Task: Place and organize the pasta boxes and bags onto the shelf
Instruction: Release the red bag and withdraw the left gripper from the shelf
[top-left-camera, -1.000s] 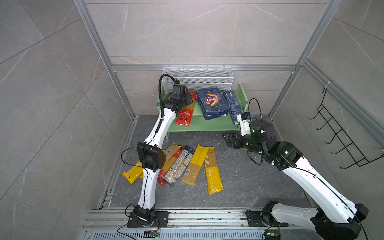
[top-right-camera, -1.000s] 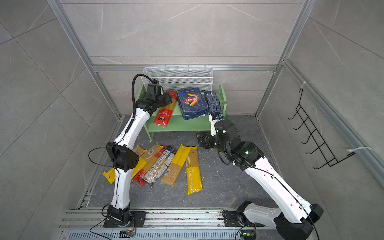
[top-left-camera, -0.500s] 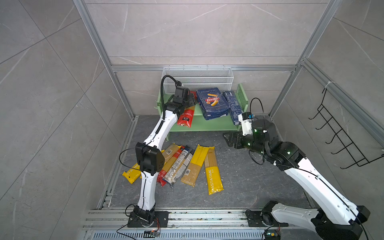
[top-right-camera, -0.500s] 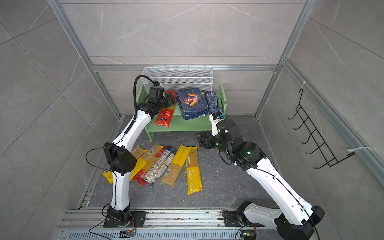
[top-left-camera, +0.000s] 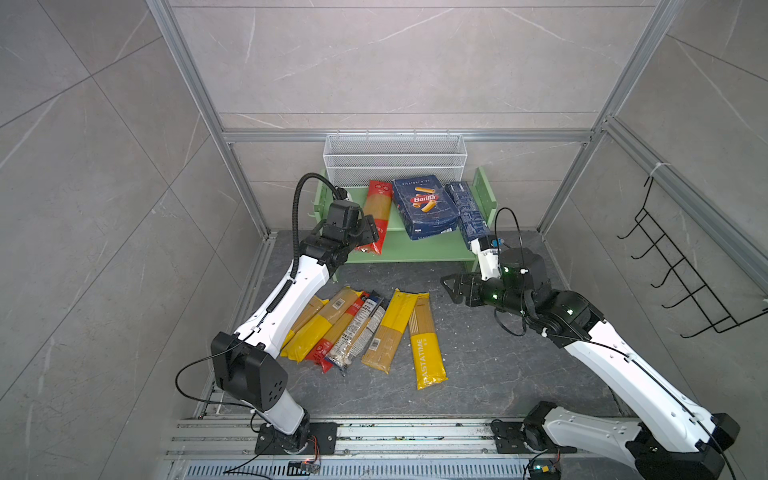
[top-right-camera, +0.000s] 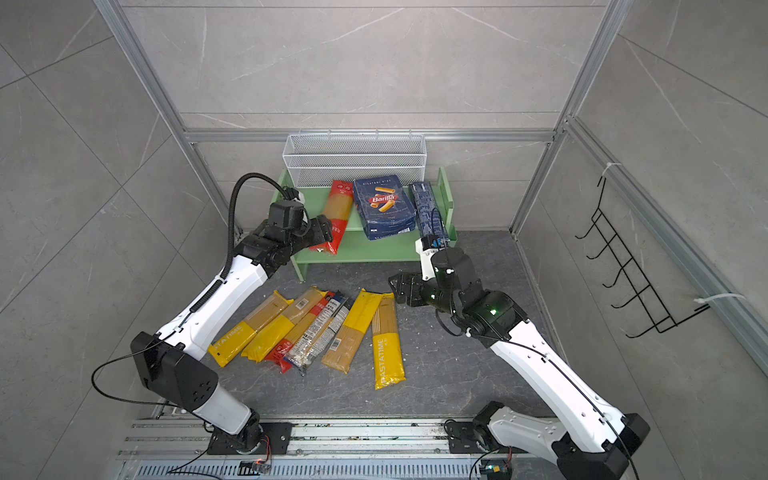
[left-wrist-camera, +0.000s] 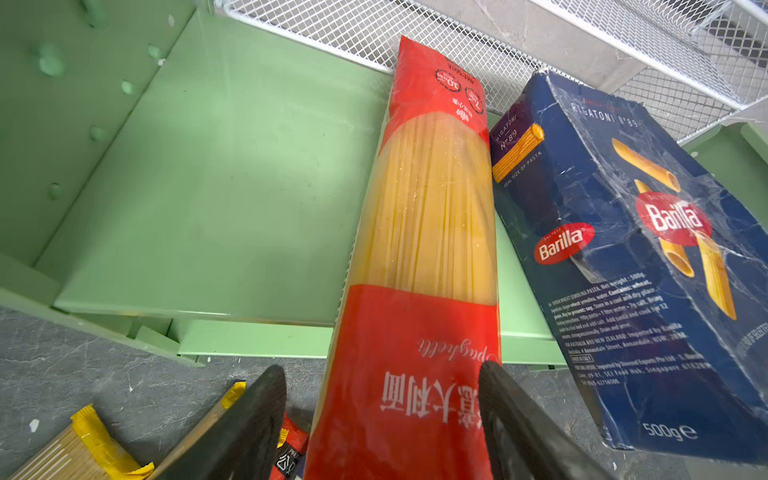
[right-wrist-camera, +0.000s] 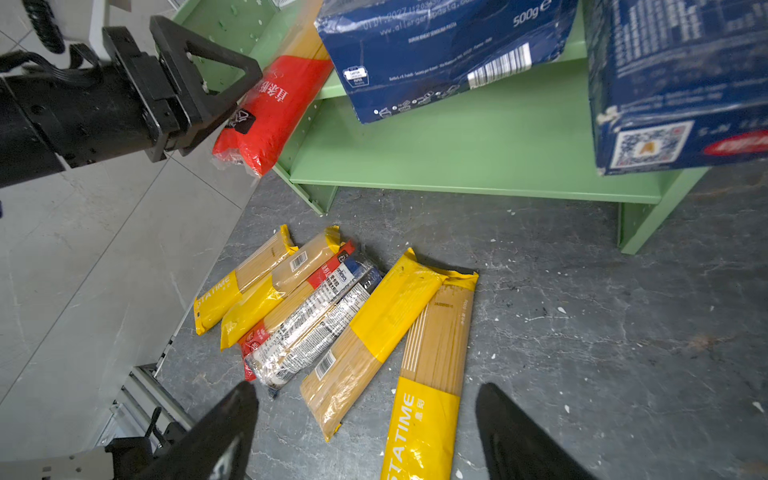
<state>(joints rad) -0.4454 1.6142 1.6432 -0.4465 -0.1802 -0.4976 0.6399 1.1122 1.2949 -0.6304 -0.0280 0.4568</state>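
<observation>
The red bag (left-wrist-camera: 428, 199) lies on the top board of the shelf (left-wrist-camera: 216, 174), just beside the wide box (top-left-camera: 426, 208). Its near end hangs out past the front edge. The left hand (left-wrist-camera: 381, 374) straddles that end with its fingers apart: one is close against the bag and the other is clear of it, so nothing is clamped.

The release looks done. The hand should back straight out along the bag's length so neither finger drags it off the board. A push further in first would probably make it safer.

The right hand (right-wrist-camera: 366, 390) hangs spread and empty over six bags (top-left-camera: 361, 328) lying on the tabletop (top-left-camera: 498, 374). The outermost yellow one looks the easiest to take, gripped across its width near the middle.
</observation>
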